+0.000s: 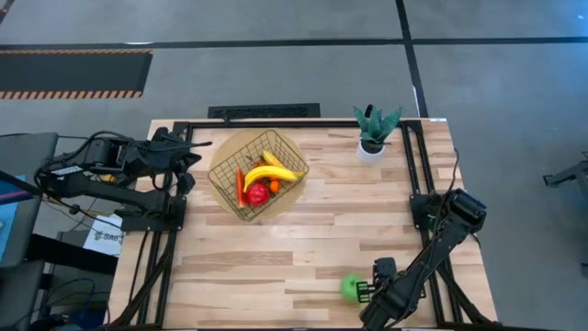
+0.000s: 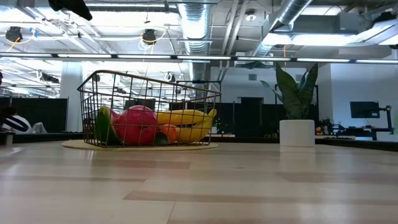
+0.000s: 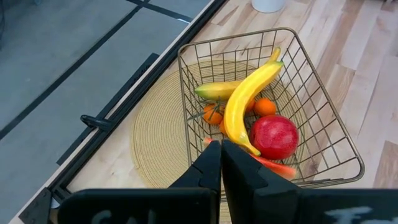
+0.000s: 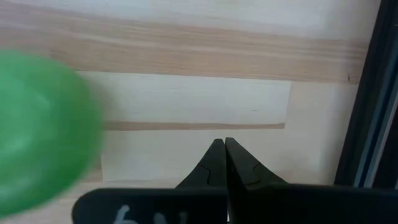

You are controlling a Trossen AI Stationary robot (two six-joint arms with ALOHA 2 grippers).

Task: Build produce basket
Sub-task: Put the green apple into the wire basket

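The wire-mesh basket (image 1: 257, 175) stands on a round tan mat (image 1: 225, 156) at the table's far middle. It holds two yellow bananas (image 3: 245, 102), a red apple (image 3: 273, 137), a red-orange stick (image 1: 241, 187) and two small orange pieces (image 3: 265, 107). My left gripper (image 3: 221, 149) is shut and empty, raised above the basket's left side (image 1: 195, 152). The green apple (image 1: 351, 288) rests on the table near the front edge. My right gripper (image 4: 224, 146) is shut, low over the table just right of it (image 1: 367, 294). Bare table shows between its fingertips and the apple (image 4: 37, 130).
A green potted plant in a white pot (image 1: 375, 133) stands at the far right, and also shows in the low view (image 2: 295, 118). Black frame rails (image 1: 423, 184) run along the table's left and right sides. Bare wood (image 1: 276, 257) lies between the basket and the front edge.
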